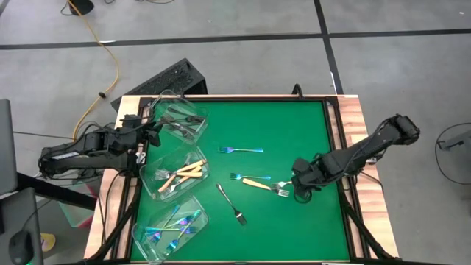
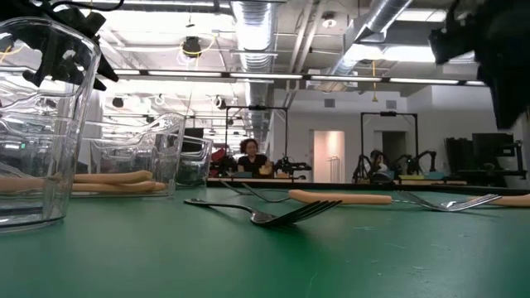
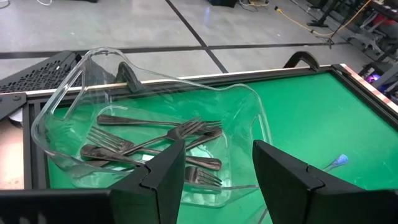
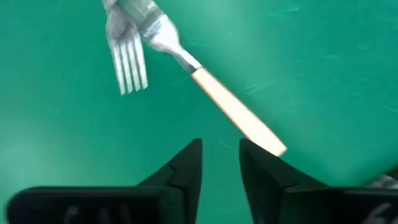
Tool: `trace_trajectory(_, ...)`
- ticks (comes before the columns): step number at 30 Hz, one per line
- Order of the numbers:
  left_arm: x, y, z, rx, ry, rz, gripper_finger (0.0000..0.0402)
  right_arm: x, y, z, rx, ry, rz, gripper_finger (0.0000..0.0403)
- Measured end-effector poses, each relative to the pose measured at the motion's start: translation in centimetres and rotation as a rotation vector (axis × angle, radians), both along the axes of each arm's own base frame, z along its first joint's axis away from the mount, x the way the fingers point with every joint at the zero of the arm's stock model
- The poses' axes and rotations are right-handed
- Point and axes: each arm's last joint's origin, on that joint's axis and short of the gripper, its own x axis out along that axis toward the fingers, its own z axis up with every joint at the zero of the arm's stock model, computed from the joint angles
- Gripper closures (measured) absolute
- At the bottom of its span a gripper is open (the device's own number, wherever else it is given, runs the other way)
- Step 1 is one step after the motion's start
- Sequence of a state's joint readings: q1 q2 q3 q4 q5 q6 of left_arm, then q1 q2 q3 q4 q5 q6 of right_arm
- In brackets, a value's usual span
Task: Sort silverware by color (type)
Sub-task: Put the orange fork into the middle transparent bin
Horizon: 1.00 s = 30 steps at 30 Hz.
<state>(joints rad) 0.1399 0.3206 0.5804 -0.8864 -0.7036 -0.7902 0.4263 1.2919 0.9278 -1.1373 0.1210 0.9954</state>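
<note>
While reaching low, right gripper (image 1: 300, 193) | fingers slightly apart | beside cream-handled fork (image 4: 205, 87).

You are looking down on a table (image 1: 346, 132) with wooden edges and a green mat (image 1: 294, 140) covering its top. Along the mat's left side stand three clear plastic tubs in a row: the far tub (image 1: 193, 110), the middle tub (image 1: 151, 177) and the near tub (image 1: 144, 246). Loose on the mat you have five forks. A blue-purple fork (image 1: 241, 150) lies near the centre. Just nearer, a second blue-purple fork (image 1: 243, 177) lies touching a cream-handled fork (image 1: 257, 183), whose head points right and overlaps that of another cream-handled fork. A dark grey metal fork (image 1: 230, 203) lies diagonally below them, apart from the tubs.
</note>
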Motion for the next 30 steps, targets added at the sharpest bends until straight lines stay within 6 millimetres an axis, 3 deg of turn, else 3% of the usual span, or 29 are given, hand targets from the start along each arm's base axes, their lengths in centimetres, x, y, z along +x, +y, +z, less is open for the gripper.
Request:
trace_trajectory(6,0.0,0.0,0.0,0.000,0.000,0.000,0.0230,0.3,-0.1,-1.4,0.016,-0.020,0.193,0.0201)
trace_trajectory(9,0.0,0.0,0.0,-0.001,0.001,0.001,0.0230,0.7,-0.5,-2.0,0.007,-0.051,0.285,0.0179)
trace_trajectory(18,-0.1,0.0,-0.1,-0.006,-0.001,0.025,0.0230,1.3,-1.9,-5.0,-0.011,0.011,0.488,0.0181)
trace_trajectory(30,-0.1,0.0,-0.1,-0.007,0.003,0.025,0.0230,3.5,-2.9,-7.8,0.033,0.056,0.625,0.0181)
